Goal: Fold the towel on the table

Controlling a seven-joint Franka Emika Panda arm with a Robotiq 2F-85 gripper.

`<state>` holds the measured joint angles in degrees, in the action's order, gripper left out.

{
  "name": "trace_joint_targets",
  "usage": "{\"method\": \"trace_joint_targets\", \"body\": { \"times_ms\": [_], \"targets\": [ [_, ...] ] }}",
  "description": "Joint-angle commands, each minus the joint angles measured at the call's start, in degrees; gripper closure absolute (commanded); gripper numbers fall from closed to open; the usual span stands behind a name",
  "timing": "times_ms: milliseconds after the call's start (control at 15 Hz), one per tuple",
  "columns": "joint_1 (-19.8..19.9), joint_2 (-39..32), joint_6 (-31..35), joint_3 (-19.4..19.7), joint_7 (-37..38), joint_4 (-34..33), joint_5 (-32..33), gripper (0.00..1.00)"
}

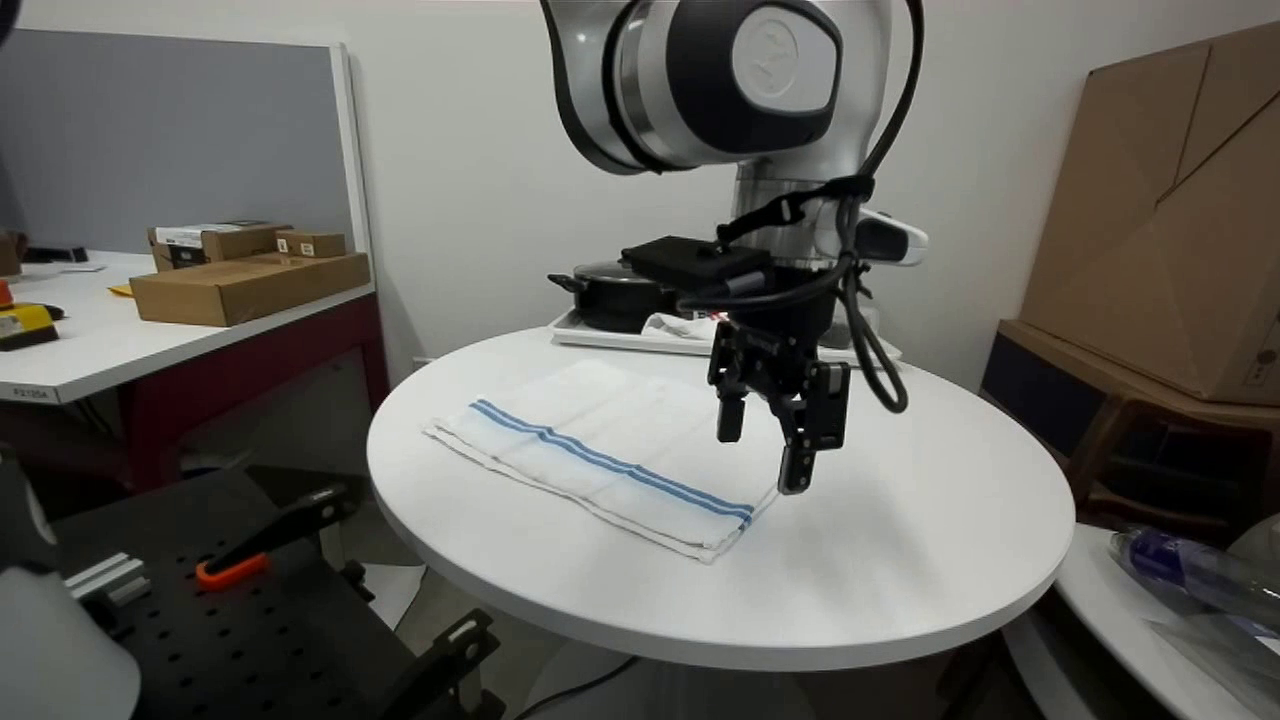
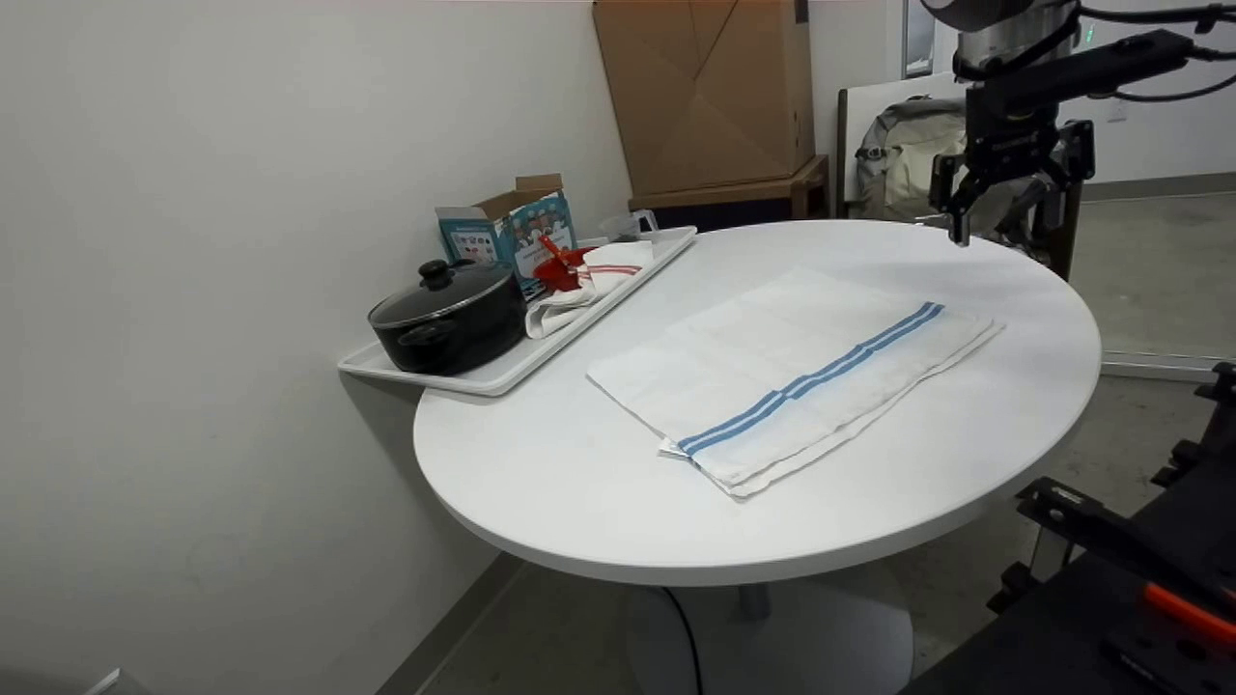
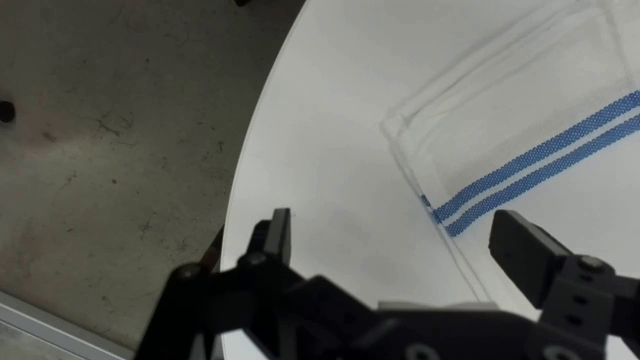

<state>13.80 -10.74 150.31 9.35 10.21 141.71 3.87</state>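
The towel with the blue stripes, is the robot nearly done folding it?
Partly, it seems. Done: the towel lies flat on the table, and its layered edges near the blue stripes suggest at least one fold. In hand: nothing; the gripper hangs open above the table, holding no cloth. Left: maybe another fold, as the towel spreads broadly, but how small it should end up doesn't show.

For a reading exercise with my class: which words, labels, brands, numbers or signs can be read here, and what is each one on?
"P2125A" (the first letter might be F): small label on the edge of the white desk.
Too small or blurred to read: markings on the cardboard boxes on that desk, the blue box on the tray, the large carton, and the emblem on the robot arm.
No text shows on the towel.
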Motion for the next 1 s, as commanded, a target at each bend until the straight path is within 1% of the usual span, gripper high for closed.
{"method": "trace_joint_targets", "body": {
  "times_ms": [0,267,933],
  "targets": [
    [-0.93,-2.67,1.58,0.63,-0.82,-0.4,-4.25,0.0],
    [-0.65,-4.47,2.93,0.92,-1.1,-0.66,-6.81,0.0],
    [-2.34,-9.89,5.65,0.85,-0.43,-1.82,-6.67,0.0]
  ]
}}
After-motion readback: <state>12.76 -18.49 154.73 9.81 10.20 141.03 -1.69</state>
